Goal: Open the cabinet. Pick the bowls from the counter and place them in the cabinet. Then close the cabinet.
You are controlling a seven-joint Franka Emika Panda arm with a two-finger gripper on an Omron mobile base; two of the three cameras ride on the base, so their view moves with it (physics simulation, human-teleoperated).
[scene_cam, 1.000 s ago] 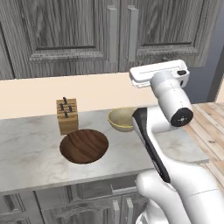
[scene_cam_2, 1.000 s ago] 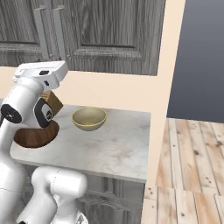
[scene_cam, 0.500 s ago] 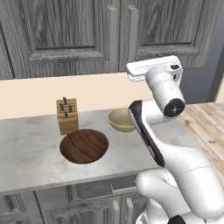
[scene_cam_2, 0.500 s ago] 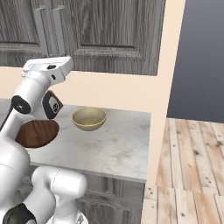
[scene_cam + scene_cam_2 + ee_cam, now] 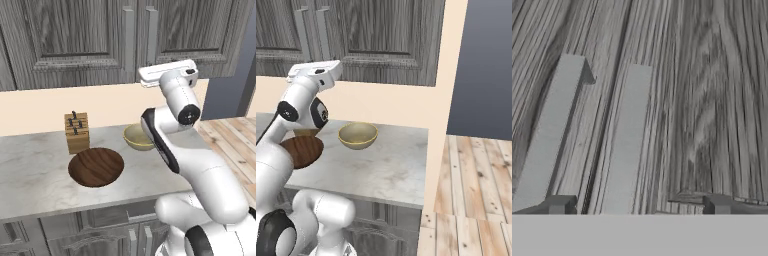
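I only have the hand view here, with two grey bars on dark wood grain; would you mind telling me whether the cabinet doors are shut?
Observer: Yes, both doors of the cabinet are closed; those bars are its two handles, flanking the seam.
Operator: Thank you. Where are the bowls?
Observer: Both sit on the counter: the wooden bowl near the front, the tan bowl further back.
Operator: Is anything else on the counter?
Observer: A knife block stands just behind the wooden bowl.
Operator: And where is the hand?
Observer: The hand is raised above the tan bowl, open, at the doors' lower edge.
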